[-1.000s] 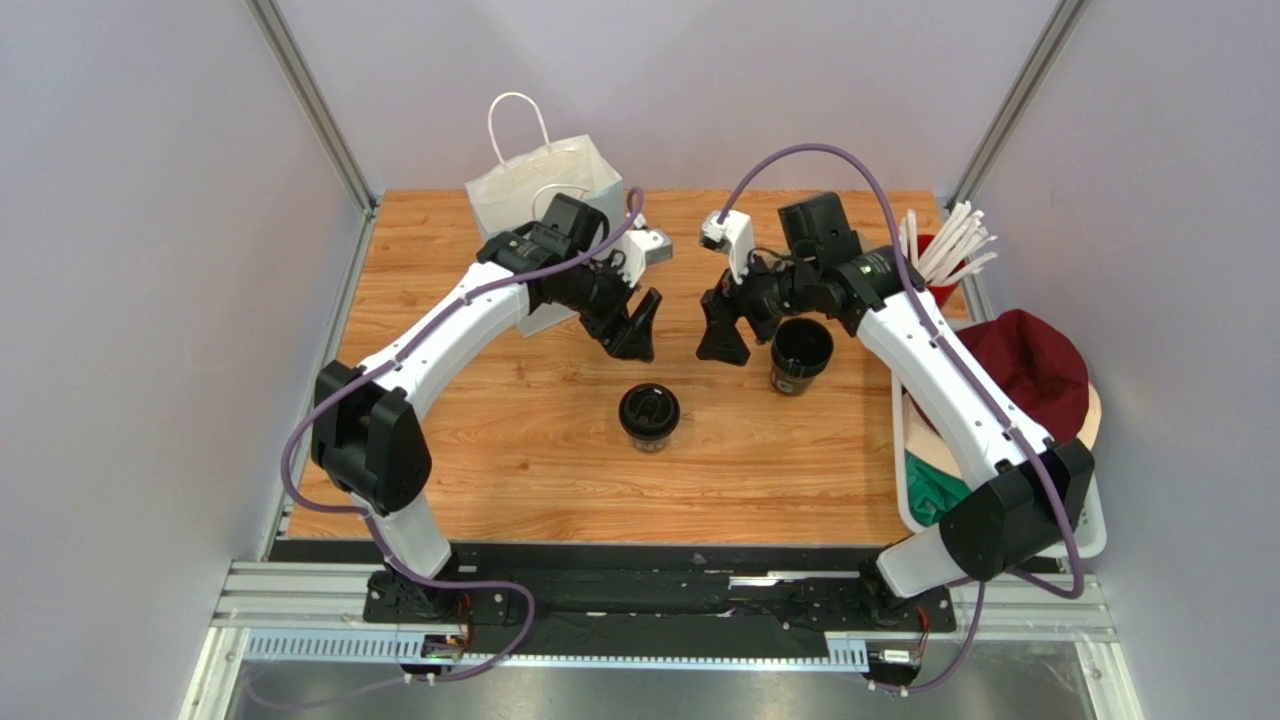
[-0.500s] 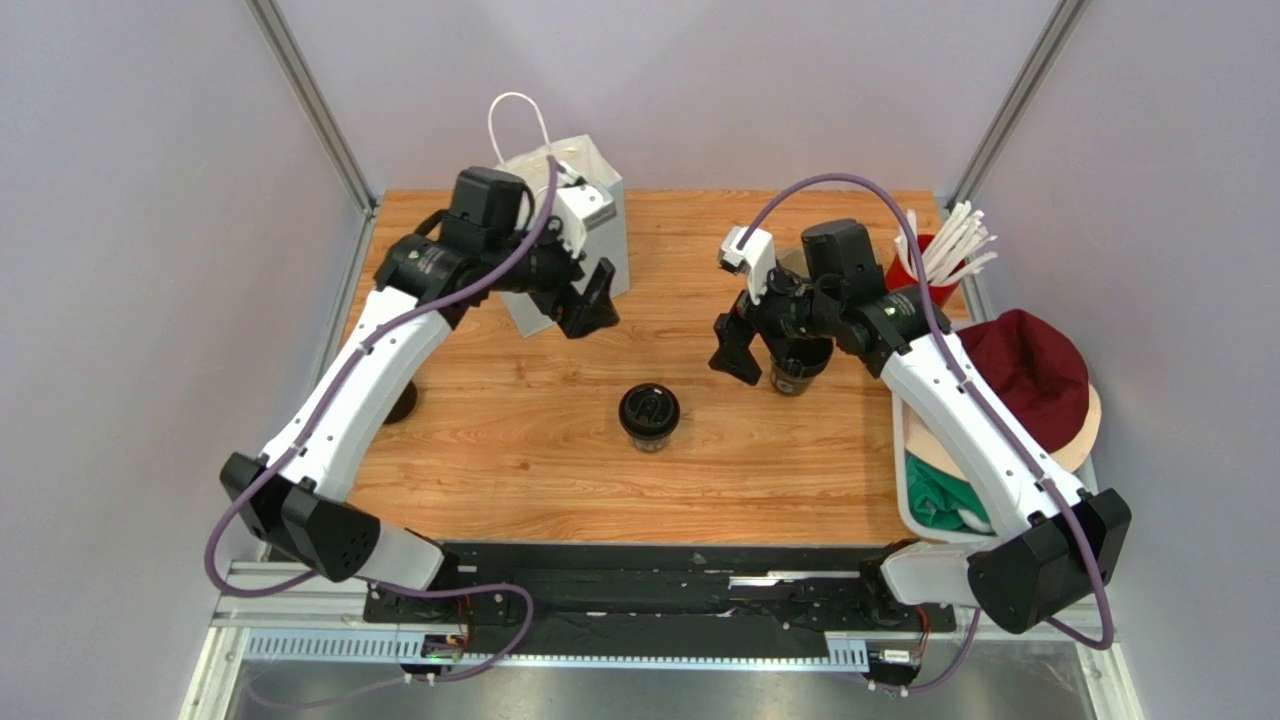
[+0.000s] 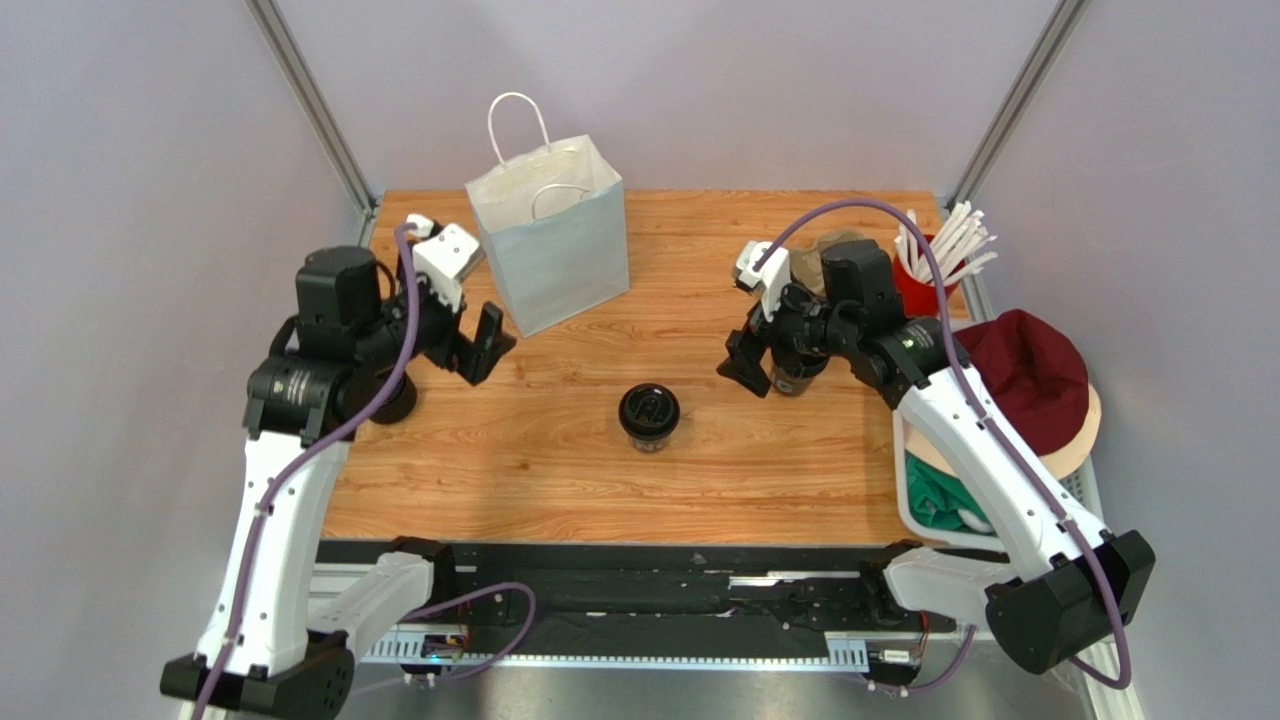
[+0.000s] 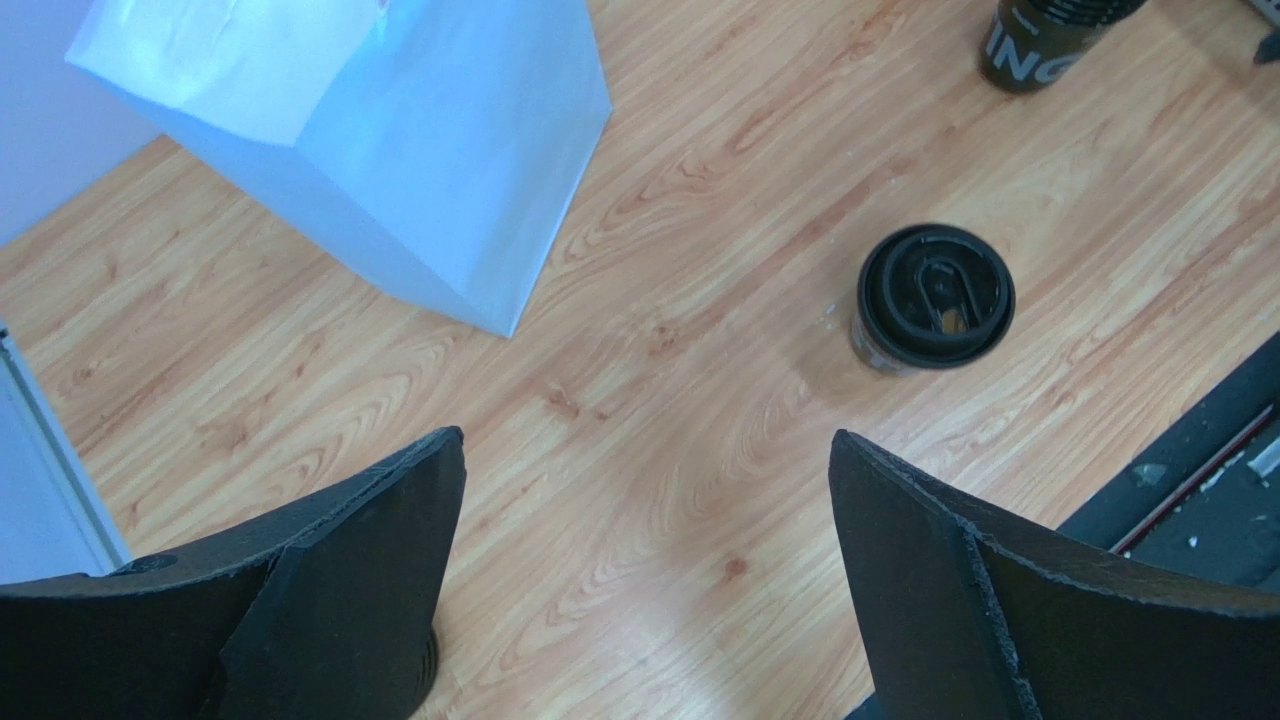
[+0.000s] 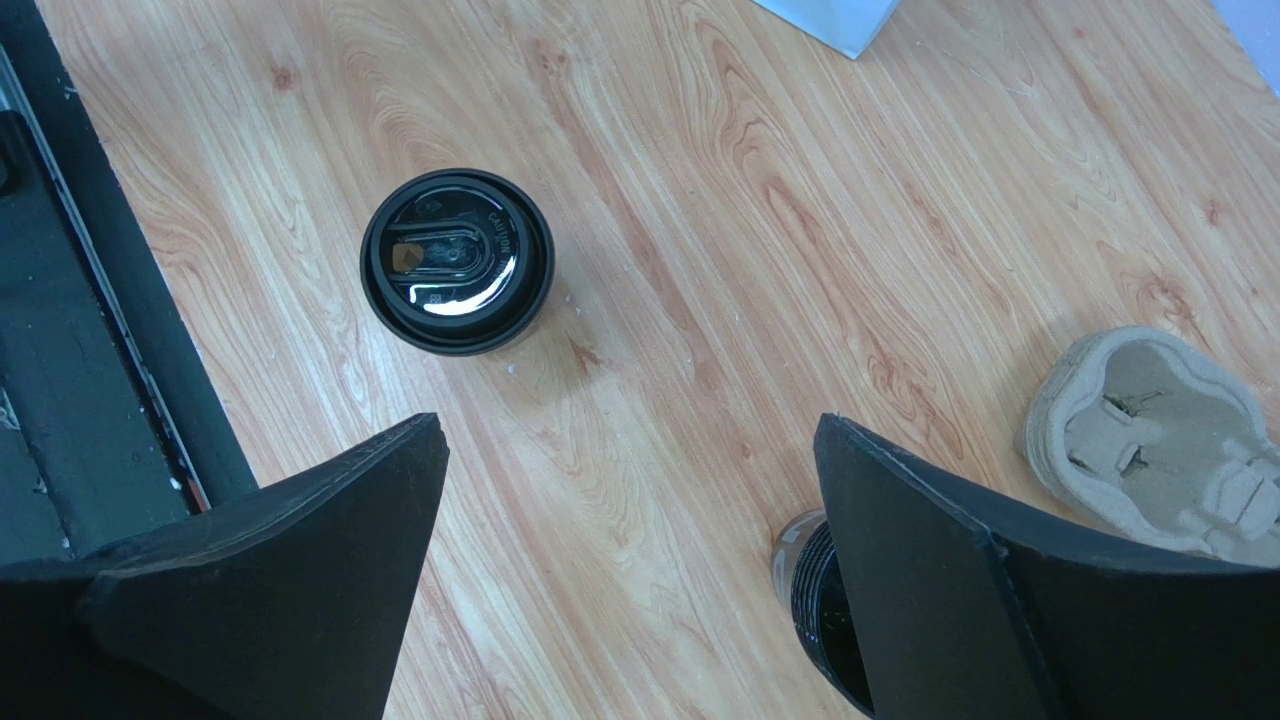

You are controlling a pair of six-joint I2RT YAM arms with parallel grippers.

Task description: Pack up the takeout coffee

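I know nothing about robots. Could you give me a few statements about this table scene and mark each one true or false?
1. The bag stands upright. True.
2. The left gripper holds the lidded cup. False: it is open and empty, and the cup stands alone on the table.
3. The right gripper is open. True.
4. The carrier holds a cup. False: its visible wells are empty.
5. The straws are in the bag. False: they stand in a red cup.
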